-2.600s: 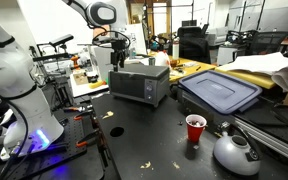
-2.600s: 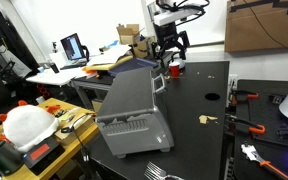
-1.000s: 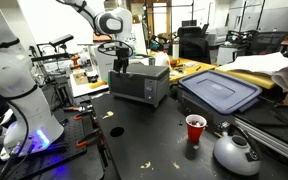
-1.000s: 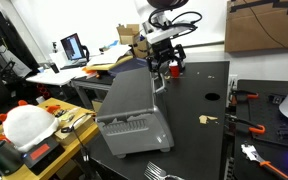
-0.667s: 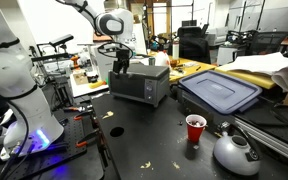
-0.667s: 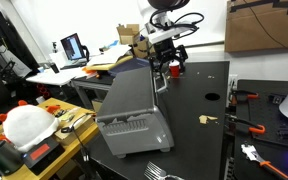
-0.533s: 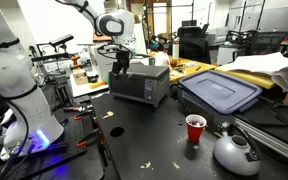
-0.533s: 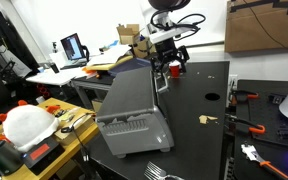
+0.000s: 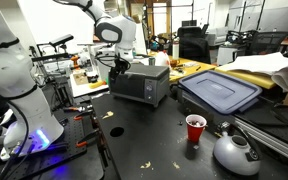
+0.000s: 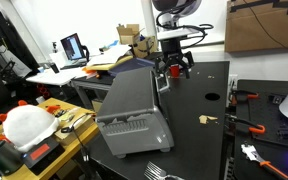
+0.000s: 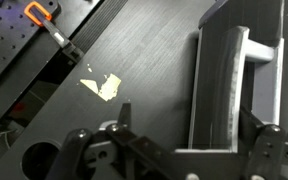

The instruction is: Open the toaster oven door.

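wrist view: looks straight down past the hand (image 11: 184,135), spread wide and gripping nothing, with the bar handle (image 11: 222,85) showing between the two fingers (image 11: 112,135). contact with the bar: cannot tell. in both exterior views, hangs at the front top edge of the toaster oven (image 9: 140,84), standing on the dark surface (image 9: 134,130). toaster oven door (image 9: 134,90) upright and shut. just beside the oven, a blue-grey bin (image 9: 220,93); farther off, a red cup (image 9: 195,129) and a kettle (image 9: 236,152).
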